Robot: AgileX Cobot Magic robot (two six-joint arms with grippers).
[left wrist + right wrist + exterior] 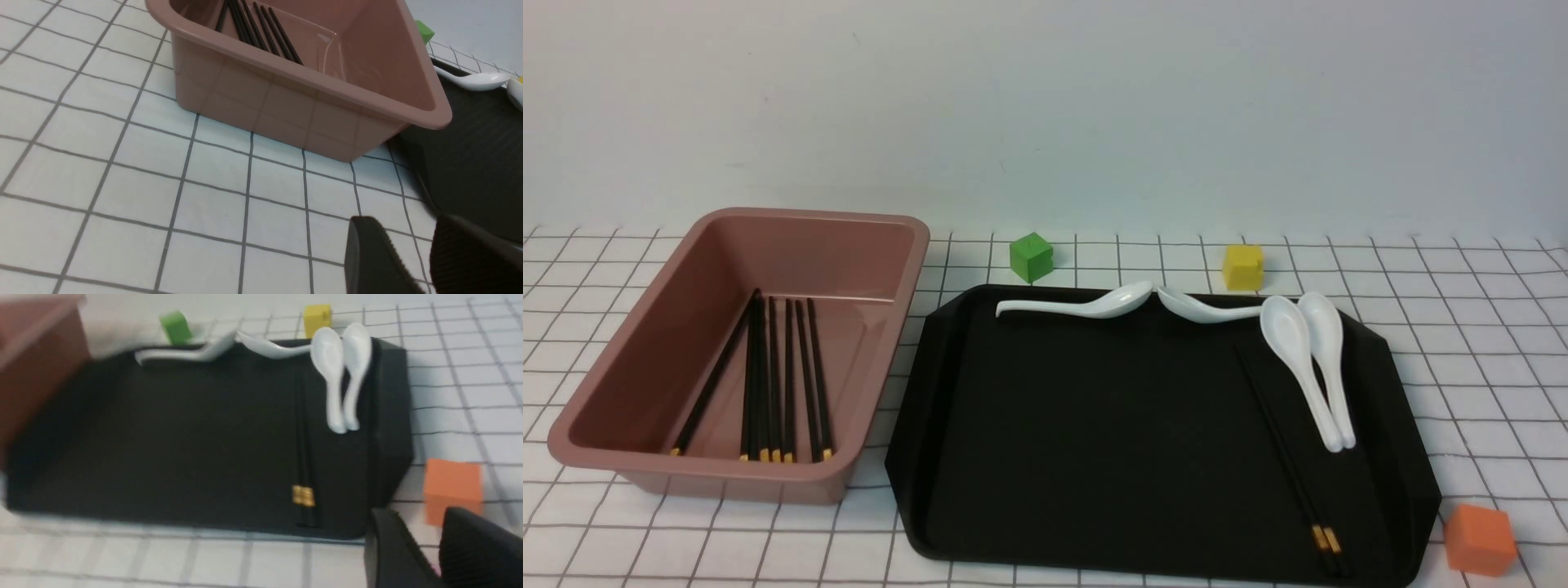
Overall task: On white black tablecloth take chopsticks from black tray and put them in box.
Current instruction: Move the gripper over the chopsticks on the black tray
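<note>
A pair of black chopsticks (1286, 445) with gold bands lies on the right side of the black tray (1094, 425), beside two white spoons. Several more chopsticks (776, 376) lie inside the pinkish-brown box (637, 343) to the left of the tray. Neither gripper shows in the front view. My left gripper (404, 228) is open and empty, over the checked tablecloth (122, 163) near a corner of the box (286, 106). My right gripper (421, 522) is open and empty off the tray's corner, to one side of the chopsticks' (304, 457) banded ends. The right wrist view is blurred.
White spoons lie along the tray's far edge (1086, 306) (1209, 309), and two more (1307, 367) lie side by side next to the chopsticks. A green cube (1031, 257) and a yellow cube (1242, 266) sit behind the tray. An orange cube (1480, 539) sits off its near right corner.
</note>
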